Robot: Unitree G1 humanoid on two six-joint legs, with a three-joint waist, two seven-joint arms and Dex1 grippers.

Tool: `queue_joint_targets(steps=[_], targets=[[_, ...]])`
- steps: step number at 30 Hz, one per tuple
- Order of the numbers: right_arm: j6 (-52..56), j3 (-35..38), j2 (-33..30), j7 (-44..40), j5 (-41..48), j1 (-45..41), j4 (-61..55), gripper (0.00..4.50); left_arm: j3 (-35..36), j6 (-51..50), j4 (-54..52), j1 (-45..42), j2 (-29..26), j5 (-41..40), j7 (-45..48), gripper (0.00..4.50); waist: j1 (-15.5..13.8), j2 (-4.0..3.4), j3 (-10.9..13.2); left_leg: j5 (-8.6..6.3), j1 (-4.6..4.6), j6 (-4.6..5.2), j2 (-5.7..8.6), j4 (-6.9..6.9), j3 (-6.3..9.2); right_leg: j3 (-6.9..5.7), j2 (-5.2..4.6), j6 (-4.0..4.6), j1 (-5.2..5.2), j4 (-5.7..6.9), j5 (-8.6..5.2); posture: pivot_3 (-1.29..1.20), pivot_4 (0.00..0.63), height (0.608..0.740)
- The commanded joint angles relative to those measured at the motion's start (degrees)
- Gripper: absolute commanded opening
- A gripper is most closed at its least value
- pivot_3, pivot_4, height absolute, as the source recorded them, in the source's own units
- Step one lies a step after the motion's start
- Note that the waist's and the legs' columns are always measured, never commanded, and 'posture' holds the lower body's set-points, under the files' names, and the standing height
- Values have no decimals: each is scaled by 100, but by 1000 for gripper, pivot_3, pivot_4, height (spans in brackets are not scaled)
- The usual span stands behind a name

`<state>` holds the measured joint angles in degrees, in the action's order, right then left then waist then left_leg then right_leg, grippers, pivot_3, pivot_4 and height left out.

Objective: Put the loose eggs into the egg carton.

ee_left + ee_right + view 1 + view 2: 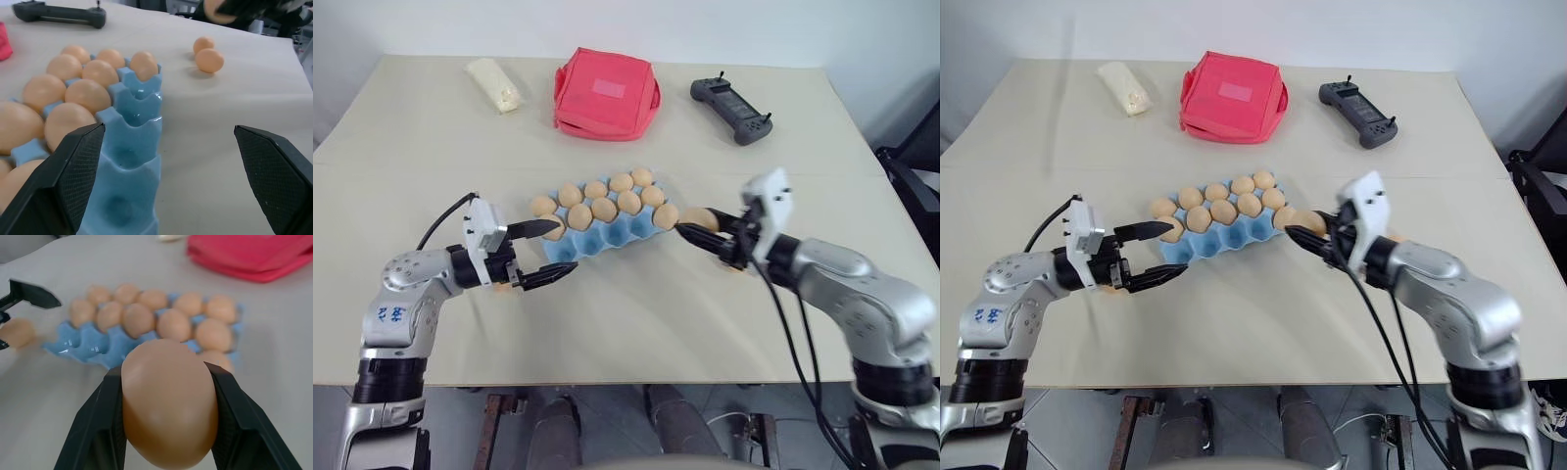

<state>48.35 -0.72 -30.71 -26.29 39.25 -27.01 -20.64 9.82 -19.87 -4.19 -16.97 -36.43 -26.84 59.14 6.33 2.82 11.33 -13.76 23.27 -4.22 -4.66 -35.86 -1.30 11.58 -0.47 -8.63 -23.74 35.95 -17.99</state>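
Your right gripper (166,421) clamps one smooth tan egg (168,401); left gripper (551,250) gapes wide. Light blue moulded carton (129,161) has empty front cups; three loose eggs (209,55) remain.

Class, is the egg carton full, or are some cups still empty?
Partly full. The carton holds eggs in its two far rows, while the near row shows bare blue cups; the right gripper grips another egg.
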Motion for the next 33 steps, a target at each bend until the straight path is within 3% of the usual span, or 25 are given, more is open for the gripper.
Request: queue_joint_targets(steps=[1, 13, 21, 29, 33], targets=[[-673, -589, 376, -341, -674, -576, 904, 1703, 299, 25, -508, 295, -26, -164, -256, 4500, 14, 0, 0, -4, 0, -2, -2, -1, 0, -2, 0, -4, -1, -2, 1, 0, 150, 740], [-1626, -1052, 1252, -1013, -1642, -1456, 2635, 1703, 603, -32, -1187, 986, -20, -306, -821, 4500, 21, -2, 1, -5, 5, -6, -5, 21, -1, -11, 1, -1, -18, 4, -7, 0, 150, 740], [-1595, -940, 1305, -1257, -1760, -1571, 2493, 4446, 531, -3, -1048, 848, -45, -325, -839, 4500, 37, -3, 2, -3, 4, -9, -4, 22, -1, -11, 1, -2, -19, 9, -6, 0, 150, 740], [-923, -448, 770, -1357, -1308, -1255, 1125, 4483, 221, 41, -663, 385, 5, -266, -622, 4500, 5, -7, 4, -3, 5, -9, -4, 26, 0, -11, 2, -1, -20, 6, -7, 0, 150, 740], [-290, 128, 143, -1422, -834, -630, 173, 4483, 37, 128, -348, 96, 47, -211, -479, 4500, -18, -6, 4, -3, 6, -9, -3, 26, 2, -13, 1, -1, -17, 1, -8, 0, 150, 740]])
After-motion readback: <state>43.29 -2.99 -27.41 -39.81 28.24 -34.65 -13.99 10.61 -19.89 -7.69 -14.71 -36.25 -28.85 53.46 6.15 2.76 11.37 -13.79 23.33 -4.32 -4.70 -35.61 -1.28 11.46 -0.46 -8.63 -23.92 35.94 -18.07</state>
